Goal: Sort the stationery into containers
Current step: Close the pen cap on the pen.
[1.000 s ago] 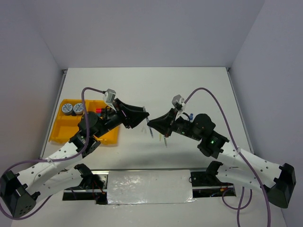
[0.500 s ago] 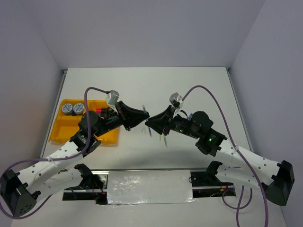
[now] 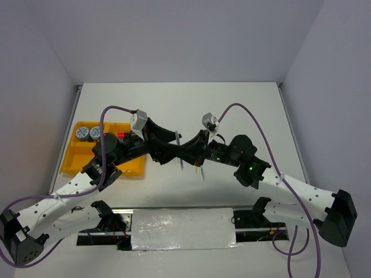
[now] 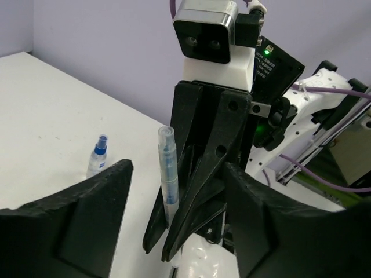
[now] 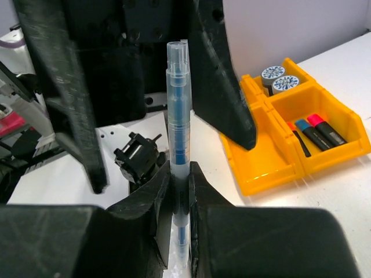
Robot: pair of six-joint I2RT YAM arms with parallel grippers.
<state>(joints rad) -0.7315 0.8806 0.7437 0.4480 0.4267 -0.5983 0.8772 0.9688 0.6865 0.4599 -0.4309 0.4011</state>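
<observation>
From above, the left gripper (image 3: 174, 152) and right gripper (image 3: 186, 154) meet nose to nose over the middle of the table (image 3: 243, 110). A pale pen (image 3: 178, 142) stands upright between them, and the yellow tray (image 3: 72, 166) lies well apart at the left. In the left wrist view, the left gripper's fingers (image 4: 98, 197) are spread and released, flanking the pen without touching it. A small bottle (image 4: 97, 157) lies on the table beyond. In the right wrist view, the right gripper's fingers (image 5: 156, 197) clamp the pen's lower part; tins (image 5: 271, 73) and markers (image 5: 317, 134) sit in the tray.
</observation>
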